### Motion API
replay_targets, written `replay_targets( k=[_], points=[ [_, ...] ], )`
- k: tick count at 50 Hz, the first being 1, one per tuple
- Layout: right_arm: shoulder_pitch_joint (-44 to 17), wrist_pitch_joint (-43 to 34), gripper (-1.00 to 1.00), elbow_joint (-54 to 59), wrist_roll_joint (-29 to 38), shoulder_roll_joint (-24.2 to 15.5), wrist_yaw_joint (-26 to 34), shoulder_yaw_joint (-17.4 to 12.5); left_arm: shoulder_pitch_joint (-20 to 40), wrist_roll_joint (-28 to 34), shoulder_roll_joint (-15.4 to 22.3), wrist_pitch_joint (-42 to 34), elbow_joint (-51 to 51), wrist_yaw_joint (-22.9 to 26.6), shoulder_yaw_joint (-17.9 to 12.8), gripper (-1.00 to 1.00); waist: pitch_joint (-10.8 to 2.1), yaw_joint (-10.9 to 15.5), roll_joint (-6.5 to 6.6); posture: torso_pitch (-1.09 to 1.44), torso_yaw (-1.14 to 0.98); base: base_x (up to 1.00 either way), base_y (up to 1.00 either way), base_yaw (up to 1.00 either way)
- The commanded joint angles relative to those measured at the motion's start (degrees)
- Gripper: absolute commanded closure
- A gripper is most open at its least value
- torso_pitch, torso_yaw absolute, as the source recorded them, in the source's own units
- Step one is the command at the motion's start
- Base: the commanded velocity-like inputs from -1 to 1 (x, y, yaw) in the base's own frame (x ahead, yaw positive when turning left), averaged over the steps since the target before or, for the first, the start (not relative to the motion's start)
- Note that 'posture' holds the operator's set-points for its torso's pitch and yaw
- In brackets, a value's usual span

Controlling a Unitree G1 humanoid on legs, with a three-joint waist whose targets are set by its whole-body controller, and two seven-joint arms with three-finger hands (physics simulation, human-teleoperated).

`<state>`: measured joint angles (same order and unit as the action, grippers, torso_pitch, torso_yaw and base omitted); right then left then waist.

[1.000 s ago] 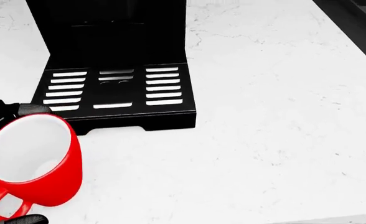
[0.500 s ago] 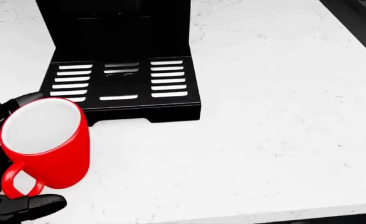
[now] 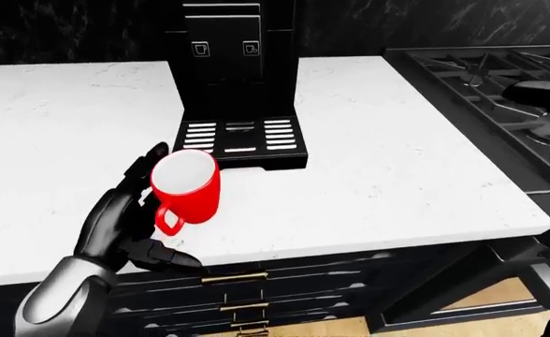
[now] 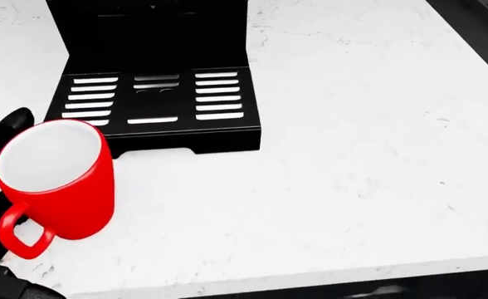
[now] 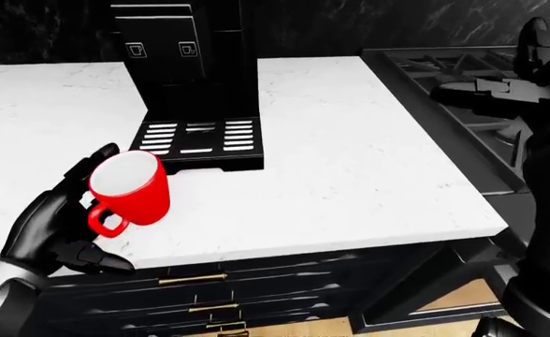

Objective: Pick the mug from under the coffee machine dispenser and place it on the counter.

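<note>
Red mug (image 3: 187, 185) stands on the counter beside the open left hand (image 3: 121, 219), clear of the coffee machine's drip tray (image 3: 242, 136) up beyond the fingers, mouth up, axis upright. Head view now: handle faces the palm side, marble counter (image 4: 352, 156) lies bare just below and right of the hand. Right-eye view: right hand (image 5: 500, 88) hovers far off over the stove, fingers spread, out of this.

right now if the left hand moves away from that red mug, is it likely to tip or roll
No. The red mug stands upright on the counter, already released by the left hand, so it should stay put. It looks empty, thus likely light, but it stands on its flat base and shouldn't roll.
</note>
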<state>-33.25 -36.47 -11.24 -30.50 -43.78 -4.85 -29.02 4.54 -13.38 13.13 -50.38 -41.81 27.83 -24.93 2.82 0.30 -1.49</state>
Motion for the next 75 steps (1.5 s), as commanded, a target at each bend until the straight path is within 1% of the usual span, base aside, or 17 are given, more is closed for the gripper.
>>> replay_targets(
  k=[1,6,14,18,24,28,31,34,38,43,47,52,53,62,67,72,75],
  points=[
    [-1.3,1.5,-1.00,-1.5,0.0,-1.2,0.1,-0.9,1.1,2.1,1.1,1.4,-0.7,-3.2,-2.8,-1.00,-0.90,0.2,-0.35,0.00,0.00,0.00,0.00,0.00],
    [-1.1,1.7,-1.00,-1.4,0.1,-1.1,0.3,-1.0,2.2,1.2,2.5,1.1,-0.1,-3.6,-4.3,-1.00,-0.81,0.1,-0.31,0.00,0.00,0.00,0.00,0.00],
    [-1.0,1.8,-1.00,-1.2,0.2,-1.2,0.6,-1.1,3.5,-0.3,6.1,1.1,1.5,-3.1,-8.0,-1.00,-0.67,0.0,-0.19,0.00,0.00,0.00,0.00,0.00],
    [-1.1,1.8,-1.00,-1.1,0.2,-1.3,0.7,-1.1,3.1,-0.5,7.2,1.3,1.8,-2.4,-9.0,-1.00,-0.58,0.0,-0.13,0.00,0.00,0.00,0.00,0.00],
    [-1.5,1.5,-1.00,-1.2,0.0,-1.6,0.4,-1.0,5.1,-1.7,10.7,0.4,3.5,-2.0,-13.1,-1.00,-0.59,-0.1,0.08,0.00,0.00,0.00,0.00,0.00],
    [-1.7,1.1,-1.00,-1.3,-0.2,-1.9,0.2,-1.1,6.3,-2.9,12.9,-0.2,4.5,-2.7,-14.9,-1.00,-0.79,0.0,0.16,0.00,0.00,0.00,0.00,0.00],
    [-1.7,1.0,-1.00,-1.5,-0.3,-2.0,0.1,-1.1,8.4,-5.0,15.8,-2.5,4.6,-3.6,-16.7,-1.00,-0.91,0.1,0.22,0.00,0.00,0.00,0.00,0.00],
    [-1.7,1.1,-1.00,-1.3,-0.3,-2.1,0.2,-1.1,8.9,-6.4,17.3,-3.2,4.8,-4.2,-17.4,-1.00,-0.90,0.2,0.24,0.00,0.00,0.00,0.00,0.00],
    [-1.5,1.3,-1.00,-1.1,-0.3,-2.2,0.4,-1.3,11.7,-9.5,22.1,-5.6,6.1,-5.4,-20.0,-1.00,-1.00,0.2,0.44,0.00,0.00,0.00,0.00,0.00],
    [-1.4,1.1,-1.00,-1.4,-0.3,-2.2,0.3,-1.3,13.5,-13.3,26.7,-7.0,7.8,-7.1,-21.8,-1.00,-0.86,0.2,0.71,0.00,0.00,0.00,0.00,0.00],
    [-1.5,1.3,-1.00,-1.1,-0.2,-2.4,0.5,-1.4,15.3,-17.7,31.2,-8.7,8.8,-8.3,-23.7,-1.00,-0.75,0.2,0.97,0.00,0.00,0.00,0.00,0.00],
    [-1.6,1.4,-1.00,-0.9,-0.2,-2.6,0.6,-1.3,16.7,-23.4,36.2,-9.8,10.0,-10.4,-25.1,-1.00,-0.41,0.1,1.16,0.00,0.00,0.00,0.00,0.00],
    [-1.6,1.4,-1.00,-0.9,-0.3,-2.6,0.6,-1.4,16.6,-24.2,36.6,-9.8,10.1,-10.9,-25.3,-1.00,-0.34,0.1,1.20,0.00,0.00,0.00,0.00,0.00],
    [-2.1,1.3,-1.00,-0.6,-0.5,-3.2,0.4,-1.4,17.3,-32.5,43.7,-8.6,13.2,-15.8,-27.3,-1.00,0.20,-0.2,1.50,0.00,0.00,0.00,0.00,0.00],
    [-2.5,1.1,-1.00,-0.4,-0.7,-3.7,0.3,-1.4,17.4,-37.5,48.8,-6.6,16.3,-19.0,-29.0,-1.00,0.50,-0.4,1.60,0.00,0.00,0.00,0.00,0.00],
    [-2.7,1.3,-1.00,-0.1,-0.9,-4.2,0.3,-1.4,17.2,-42.3,54.5,-4.4,19.7,-21.6,-29.9,-1.00,0.67,-0.5,1.74,0.00,0.00,0.00,0.00,0.00],
    [-2.8,1.4,-1.00,0.1,-1.0,-4.3,0.3,-1.5,16.2,-44.0,56.1,-3.1,20.4,-22.4,-30.5,-1.00,0.77,-0.5,1.81,0.00,0.00,0.00,0.00,0.00]
  ],
)
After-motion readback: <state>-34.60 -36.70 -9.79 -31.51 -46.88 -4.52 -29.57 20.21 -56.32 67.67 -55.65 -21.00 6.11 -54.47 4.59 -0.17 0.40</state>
